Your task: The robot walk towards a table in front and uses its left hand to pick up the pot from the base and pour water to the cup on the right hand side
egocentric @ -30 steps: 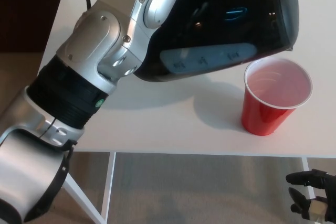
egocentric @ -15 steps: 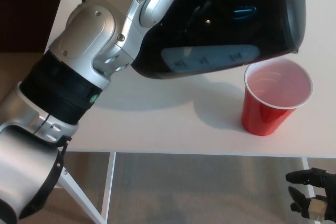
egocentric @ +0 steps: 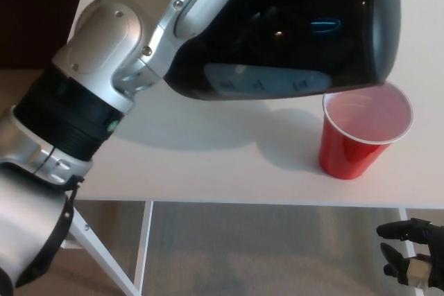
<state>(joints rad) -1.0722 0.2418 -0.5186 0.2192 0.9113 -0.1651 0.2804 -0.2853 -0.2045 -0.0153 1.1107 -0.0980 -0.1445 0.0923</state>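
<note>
The pot (egocentric: 305,25) is glossy black plastic that throws back small lights, with a duller grey-blue panel low on its side. Just under its right end, the cup (egocentric: 361,133) looks like smooth red plastic, paler inside. The left arm (egocentric: 118,53) beside the pot is satin silver, seemingly metal, with a matt black ribbed band. The table (egocentric: 208,164) under the pot is smooth matt white.

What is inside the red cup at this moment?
The red cup shows a pale pinkish interior with faint rings; no stream of water is visible. Liquid cannot be confirmed. The black pot, tilted above it, covers the rim's upper-left edge.
</note>
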